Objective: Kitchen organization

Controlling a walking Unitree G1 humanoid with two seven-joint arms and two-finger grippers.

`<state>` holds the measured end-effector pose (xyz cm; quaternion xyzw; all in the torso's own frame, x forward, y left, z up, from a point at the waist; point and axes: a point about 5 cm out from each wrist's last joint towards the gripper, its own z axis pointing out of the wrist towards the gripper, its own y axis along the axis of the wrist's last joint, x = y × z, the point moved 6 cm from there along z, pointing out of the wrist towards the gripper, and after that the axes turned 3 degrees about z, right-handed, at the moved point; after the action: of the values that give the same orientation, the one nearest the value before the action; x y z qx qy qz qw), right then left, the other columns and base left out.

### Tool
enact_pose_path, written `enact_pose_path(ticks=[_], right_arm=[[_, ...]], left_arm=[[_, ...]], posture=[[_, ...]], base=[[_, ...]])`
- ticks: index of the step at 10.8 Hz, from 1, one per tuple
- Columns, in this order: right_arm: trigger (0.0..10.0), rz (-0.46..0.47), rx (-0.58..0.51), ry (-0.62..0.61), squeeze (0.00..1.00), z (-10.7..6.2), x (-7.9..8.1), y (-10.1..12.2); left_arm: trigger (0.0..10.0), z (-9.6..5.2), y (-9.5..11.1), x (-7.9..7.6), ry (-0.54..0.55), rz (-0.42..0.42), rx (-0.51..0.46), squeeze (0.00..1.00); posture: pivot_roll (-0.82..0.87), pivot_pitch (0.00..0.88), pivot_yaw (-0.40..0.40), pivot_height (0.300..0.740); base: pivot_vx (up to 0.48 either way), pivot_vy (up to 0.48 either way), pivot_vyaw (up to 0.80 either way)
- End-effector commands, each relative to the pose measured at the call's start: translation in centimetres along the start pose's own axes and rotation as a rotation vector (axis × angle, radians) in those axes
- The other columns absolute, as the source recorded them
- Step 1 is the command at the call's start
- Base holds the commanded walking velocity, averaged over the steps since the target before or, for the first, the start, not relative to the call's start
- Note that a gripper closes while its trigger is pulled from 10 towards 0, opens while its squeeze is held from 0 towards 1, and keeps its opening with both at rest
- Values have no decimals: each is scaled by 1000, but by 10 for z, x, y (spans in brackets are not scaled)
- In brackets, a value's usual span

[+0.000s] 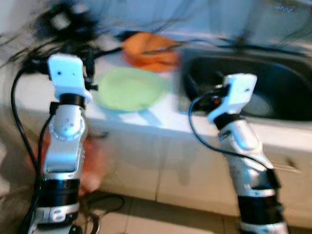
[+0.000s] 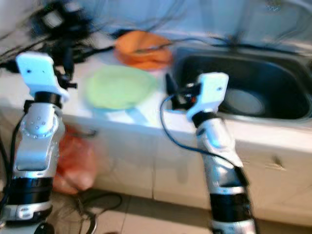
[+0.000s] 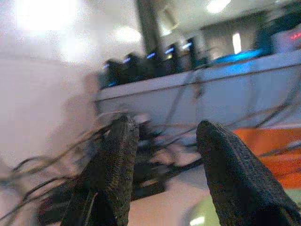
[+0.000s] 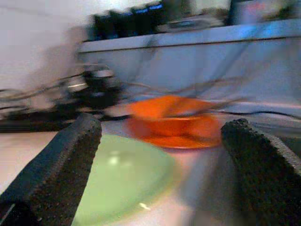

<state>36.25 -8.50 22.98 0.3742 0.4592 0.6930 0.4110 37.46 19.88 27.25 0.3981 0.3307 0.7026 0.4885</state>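
White counter carries green plate, orange bowl, cables.

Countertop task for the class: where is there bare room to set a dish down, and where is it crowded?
Bare patches: the countertop strip between the green plate and the sink rim, and the front edge below the plate. Crowded: the back left corner with tangled black cables, and behind the plate, where the orange bowl sits. The sink shows a pale round patch.

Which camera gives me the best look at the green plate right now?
The left eye view: the whole green plate lies on the counter between the orange bowl and the sink. The right wrist view catches it close but cropped; the left wrist view just a sliver.
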Motion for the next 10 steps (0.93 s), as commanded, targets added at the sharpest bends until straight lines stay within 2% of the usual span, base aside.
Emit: enact_pose_path(ticks=[1, 3, 6, 8, 9, 10], right_arm=[[10000, -7, 9, -23, 0, -2, -7, 0], [10000, 0, 22, -41, 0, -2, -10, -3], [10000, 6, 27, -49, 0, -1, -12, -5], [10000, 5, 26, -42, 0, 0, -10, -6], [10000, 5, 26, -42, 0, 0, -10, -6], [10000, 6, 27, -45, 0, 0, -10, -6]], left_arm=[[10000, 0, 0, -5, -13, -1, 2, 0], [10000, -1, -2, -7, -17, 1, 9, 0], [10000, -2, -4, -13, -51, -1, 17, 0], [10000, -4, -18, -37, -199, 41, 91, 0], [10000, -5, -18, -42, -235, 46, 88, 0], [10000, -10, -18, -58, -338, 68, 84, 0]], posture=[[94, 89, 2, 740], [94, 89, 3, 740], [102, 83, 4, 740], [105, 78, 5, 740], [105, 78, 5, 740], [104, 78, 4, 740]], base=[[0, 0, 0], [0, 0, -259], [0, 0, -800], [0, 0, 0], [0, 0, 0], [0, 0, 0]])
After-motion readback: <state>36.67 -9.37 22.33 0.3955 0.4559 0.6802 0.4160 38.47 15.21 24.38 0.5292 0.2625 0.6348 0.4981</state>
